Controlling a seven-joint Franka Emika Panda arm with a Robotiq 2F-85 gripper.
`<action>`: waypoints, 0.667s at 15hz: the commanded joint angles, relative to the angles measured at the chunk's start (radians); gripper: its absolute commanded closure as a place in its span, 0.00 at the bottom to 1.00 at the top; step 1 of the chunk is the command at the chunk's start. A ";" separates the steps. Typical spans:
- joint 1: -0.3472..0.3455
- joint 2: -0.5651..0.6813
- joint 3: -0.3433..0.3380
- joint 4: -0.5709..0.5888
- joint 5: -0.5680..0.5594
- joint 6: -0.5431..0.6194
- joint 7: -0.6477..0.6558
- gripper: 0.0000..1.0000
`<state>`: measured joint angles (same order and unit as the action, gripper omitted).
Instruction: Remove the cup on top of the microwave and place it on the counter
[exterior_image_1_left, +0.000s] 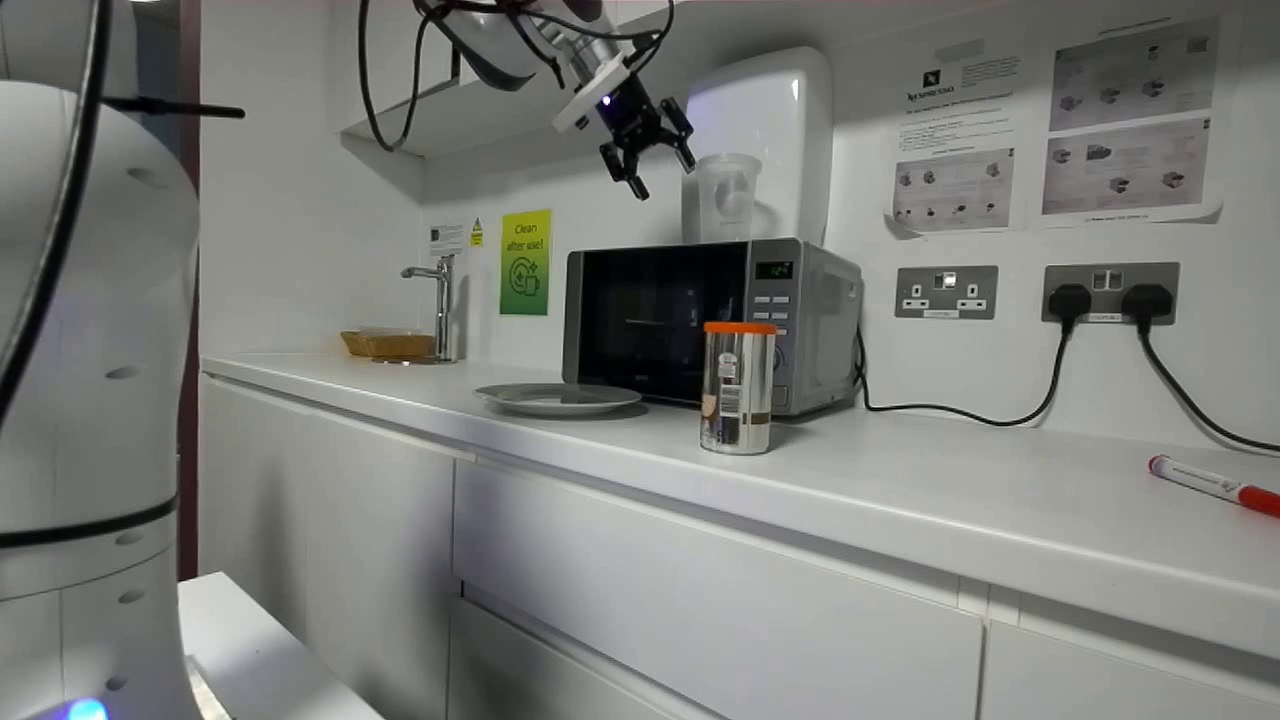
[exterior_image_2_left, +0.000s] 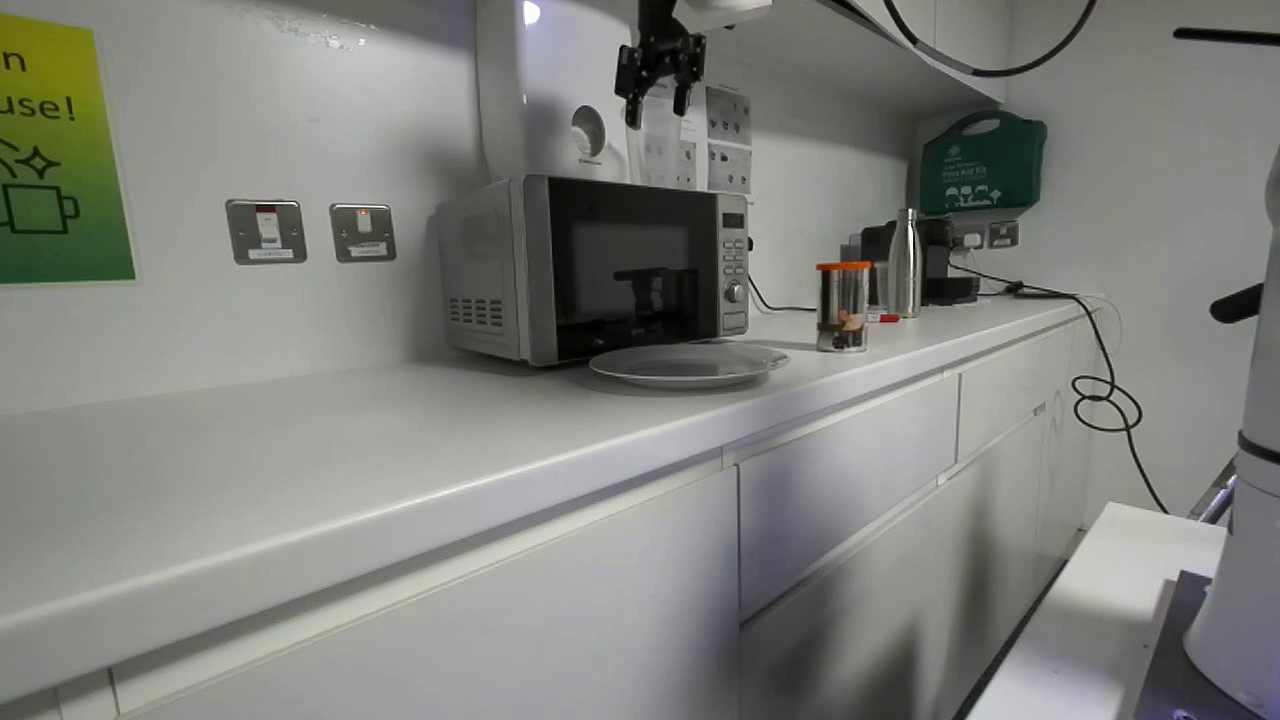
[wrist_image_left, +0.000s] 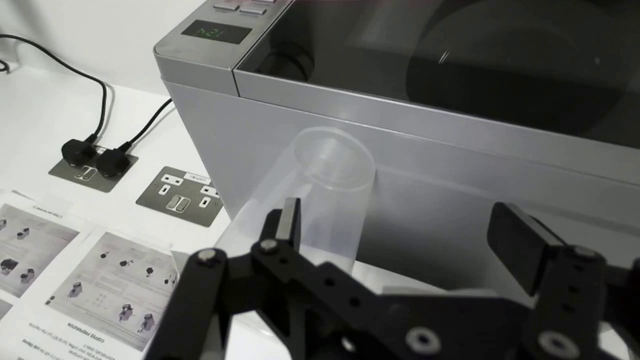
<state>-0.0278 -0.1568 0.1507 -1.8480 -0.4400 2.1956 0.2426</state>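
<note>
In an exterior view, a plate (exterior_image_1_left: 557, 399) is lying on the table (exterior_image_1_left: 950, 490), in front of the microwave (exterior_image_1_left: 640, 320). Higher than the microwave's top, the tool (exterior_image_1_left: 663, 178) is hanging; its jaws are standing wide apart and are not gripping anything. The cup (exterior_image_1_left: 727, 200) is standing upright on top of the microwave, toward its right end, near the tool. In the wrist view, one jaw is covering a part of the cup, so the cup is not sitting squarely between the two; whether jaw and cup are touching, I cannot tell. In front of the microwave, an orange-topped can (exterior_image_1_left: 738, 390) is standing on the table, and well to the right of the microwave a red pen (exterior_image_1_left: 1213, 484) is lying.

I am judging that the task is standing at an early stage, probably at the reaching for the cup. Neither removing nor placing is showing as done. Gripping the cup, lifting it from the microwave and setting it down on the table are all remaining.
</note>
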 joint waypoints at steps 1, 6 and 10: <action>0.014 0.063 -0.015 0.118 -0.033 -0.059 -0.023 0.00; 0.020 0.096 -0.025 0.200 -0.070 -0.109 -0.029 0.00; 0.027 0.128 -0.034 0.259 -0.066 -0.146 -0.046 0.00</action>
<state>-0.0230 -0.0803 0.1344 -1.6801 -0.4990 2.1070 0.2357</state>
